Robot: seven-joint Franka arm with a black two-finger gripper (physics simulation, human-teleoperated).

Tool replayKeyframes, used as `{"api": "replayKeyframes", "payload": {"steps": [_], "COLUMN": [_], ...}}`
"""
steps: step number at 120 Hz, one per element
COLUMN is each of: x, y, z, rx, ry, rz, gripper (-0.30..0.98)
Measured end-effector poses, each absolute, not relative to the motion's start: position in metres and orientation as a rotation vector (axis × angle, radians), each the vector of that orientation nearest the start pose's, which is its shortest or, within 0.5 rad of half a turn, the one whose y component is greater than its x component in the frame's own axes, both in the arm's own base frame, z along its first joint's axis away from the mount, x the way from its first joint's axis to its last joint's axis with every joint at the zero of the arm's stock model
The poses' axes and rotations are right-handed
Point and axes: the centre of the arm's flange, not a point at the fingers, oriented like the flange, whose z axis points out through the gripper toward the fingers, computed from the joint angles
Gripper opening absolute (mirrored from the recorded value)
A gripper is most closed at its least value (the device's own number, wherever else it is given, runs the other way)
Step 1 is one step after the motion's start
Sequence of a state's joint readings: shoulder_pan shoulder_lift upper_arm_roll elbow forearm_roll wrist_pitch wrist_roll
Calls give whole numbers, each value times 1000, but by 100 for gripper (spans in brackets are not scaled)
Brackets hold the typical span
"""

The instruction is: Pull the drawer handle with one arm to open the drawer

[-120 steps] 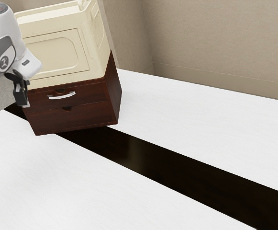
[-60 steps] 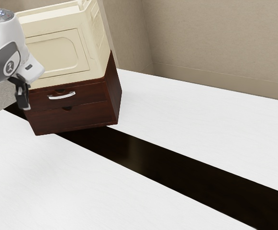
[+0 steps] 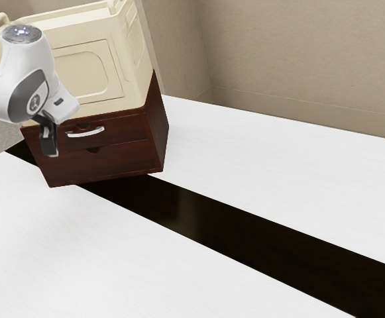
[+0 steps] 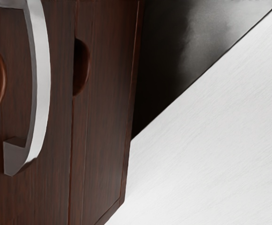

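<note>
Easing closer since the earlier frame, your gripper (image 3: pixel 51 153) is hovering near the handle (image 3: pixel 86 133) below the upper drawer's (image 3: pixel 125 130) top edge; you can't tell its spread. Your wrist view is revealing the handle's outward bow, your exterior view a cream box (image 3: pixel 79 71) topping the cabinet (image 3: pixel 156 126).

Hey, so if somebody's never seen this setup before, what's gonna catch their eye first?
Probably the big cream box sitting on the dark red-brown drawer cabinet, toward the exterior view's upper left, with the white arm coming in beside it. Next, the black band slanting across the white tabletop. In the wrist view, it's the curved silver handle on the cabinet's front.
</note>
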State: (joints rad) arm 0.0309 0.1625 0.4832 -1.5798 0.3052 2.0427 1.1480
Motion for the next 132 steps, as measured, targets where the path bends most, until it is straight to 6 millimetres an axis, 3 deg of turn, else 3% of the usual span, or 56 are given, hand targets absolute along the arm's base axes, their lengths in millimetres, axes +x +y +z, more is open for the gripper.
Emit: {"api": "replayKeyframes", "payload": {"steps": [70, 97, 132], "x": [585, 595, 603], "y": [305, 303, 299], "z": [562, 544, 543], "rx": [-2449, -2458, -2448], "ry": [1000, 1018, 1035], "rz": [58, 70, 60], "gripper": [69, 69, 69]}}
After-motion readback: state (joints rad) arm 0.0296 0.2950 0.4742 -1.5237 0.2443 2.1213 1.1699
